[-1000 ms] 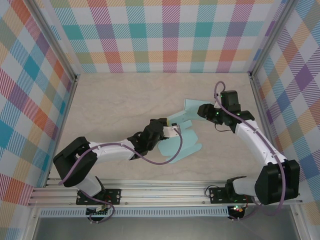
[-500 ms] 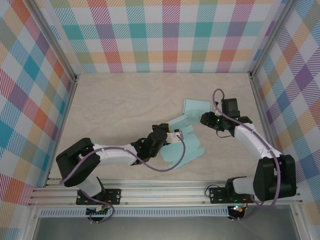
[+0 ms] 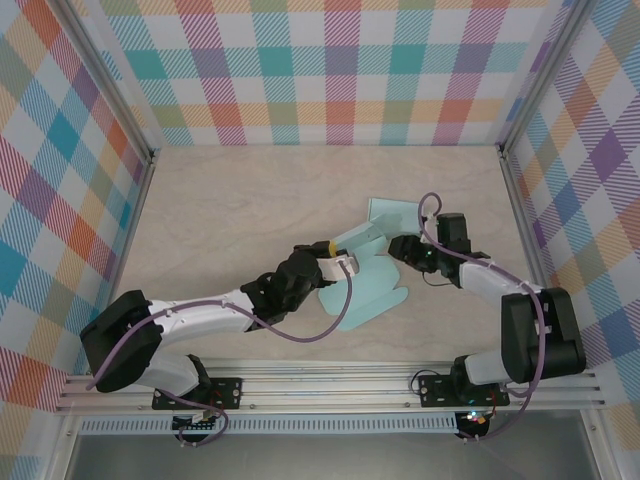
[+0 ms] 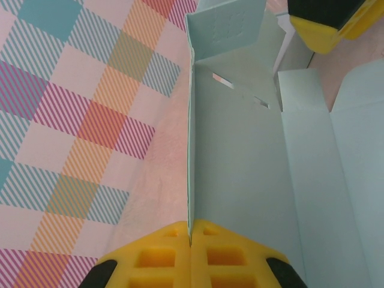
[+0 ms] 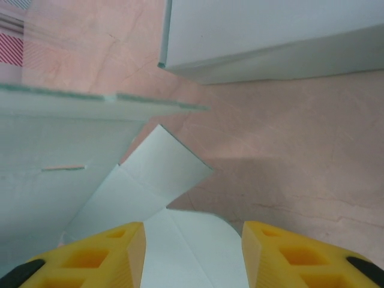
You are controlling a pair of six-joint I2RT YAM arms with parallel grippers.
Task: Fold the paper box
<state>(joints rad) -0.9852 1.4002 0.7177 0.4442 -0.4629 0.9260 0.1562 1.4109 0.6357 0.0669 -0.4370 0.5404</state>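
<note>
The pale blue paper box point(image 3: 368, 290) lies half unfolded on the beige desk point(image 3: 230, 200), with flat panels spread towards the arms' bases and one long wall standing up along its left side. The left claw point(image 3: 338, 262) comes in at the box's left edge. Seen from its own wrist, this claw point(image 4: 191, 240) is shut tight on the bottom edge of that upright wall, yellow fingers point(image 4: 157, 258) pressed together with the thin card pinched between them. The wall runs straight away from the grip, and a small end flap point(image 4: 227, 27) stands at its far end.

The right claw point(image 3: 398, 247) sits at the box's right side, close to the raised far panel point(image 3: 392, 212). From its wrist camera the claw point(image 5: 192, 240) stands open, a clear gap between the two yellow fingers point(image 5: 102, 255). A loose flap point(image 5: 162, 171) of the box is lifted off the desk in that gap. Whether either finger touches it, I can't quite make out. Plaid walls point(image 3: 340, 70) close in the desk beyond the box.
</note>
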